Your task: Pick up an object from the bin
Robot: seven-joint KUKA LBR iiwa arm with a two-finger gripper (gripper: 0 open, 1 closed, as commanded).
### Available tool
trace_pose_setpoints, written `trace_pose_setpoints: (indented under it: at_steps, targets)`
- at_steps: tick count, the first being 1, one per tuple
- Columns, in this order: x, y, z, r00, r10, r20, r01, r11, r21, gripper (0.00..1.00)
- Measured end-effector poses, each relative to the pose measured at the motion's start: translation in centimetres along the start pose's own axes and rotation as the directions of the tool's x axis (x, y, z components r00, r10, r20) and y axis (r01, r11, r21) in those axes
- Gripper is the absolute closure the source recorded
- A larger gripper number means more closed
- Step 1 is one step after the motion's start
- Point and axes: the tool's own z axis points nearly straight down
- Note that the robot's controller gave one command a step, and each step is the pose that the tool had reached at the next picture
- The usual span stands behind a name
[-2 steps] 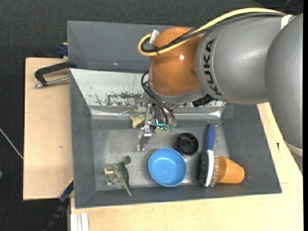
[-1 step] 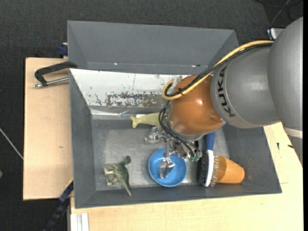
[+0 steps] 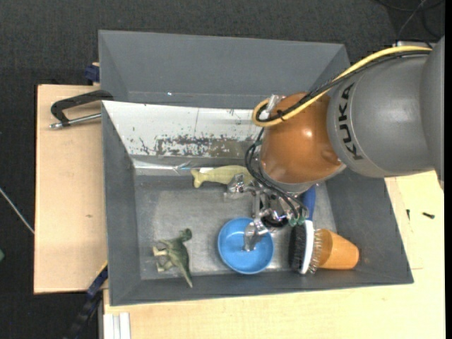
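Note:
My gripper (image 3: 252, 240) hangs under the orange dome, its metal fingertip reaching down into a round blue dish (image 3: 244, 246) near the bin's front middle. Just to the right of it lies a black-and-white brush (image 3: 302, 246), and beside that an orange cup (image 3: 337, 252) on its side. A pale yellowish toy animal (image 3: 219, 176) lies behind the gripper, by the back wall.
A green toy dinosaur (image 3: 176, 254) lies on its side at the front left of the bin floor. A blue object (image 3: 308, 202) pokes out from under the arm's dome at the right. The arm and its yellow cable cover the bin's right rear.

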Motion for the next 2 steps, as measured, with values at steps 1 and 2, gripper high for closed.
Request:
trace_pose_setpoints:
  at_steps: [1,2]
  targets:
    - [-0.4,-1.3,-0.5,0.978,-0.208,-0.002,0.208,0.978,-0.001,0.0]
    - [0.0,-1.3,3.0,0.964,-0.266,-0.002,0.266,0.964,-0.003,0.0]
